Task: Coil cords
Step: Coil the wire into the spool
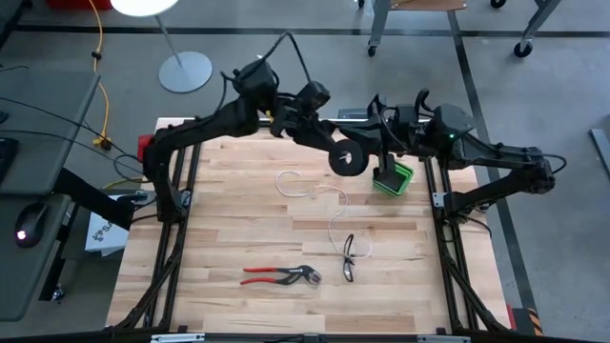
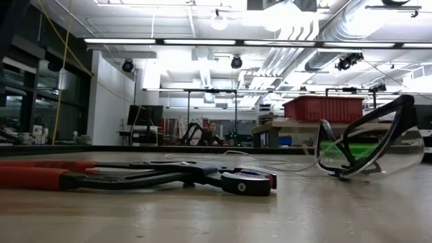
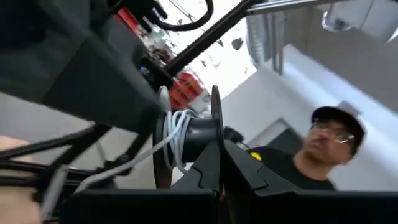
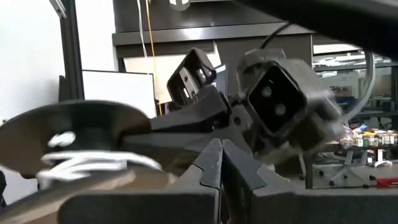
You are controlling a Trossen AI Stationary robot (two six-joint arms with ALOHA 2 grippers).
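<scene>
The wooden counter [image 1: 286, 305] carries the loose things, and both dark arms meet above its far edge. The left gripper [image 1: 345, 158] holds the black spool [image 1: 347, 159] up in the air there; in the left wrist view its jaws are closed narrow on the spool's flange, with a few white turns already wound on the core. The right gripper [image 1: 381, 133] sits just beside the spool on its far right side; its jaws look pressed together in the right wrist view, but whether they pinch the cord cannot be told. The white cord [image 1: 319, 195] trails from the spool down to the counter, loops near the middle and runs toward the safety glasses [image 1: 351, 255]. The red-handled pliers [image 1: 278, 275] lie near the front, apart from the cord, and a green bin [image 1: 393, 178] sits just under the right arm. To wind well, I judge 1 arm should keep the spool steady while the other guides the cord with light tension, laying each turn between the 2 flanges, and the slack should be watched so it does not snag the glasses.
</scene>
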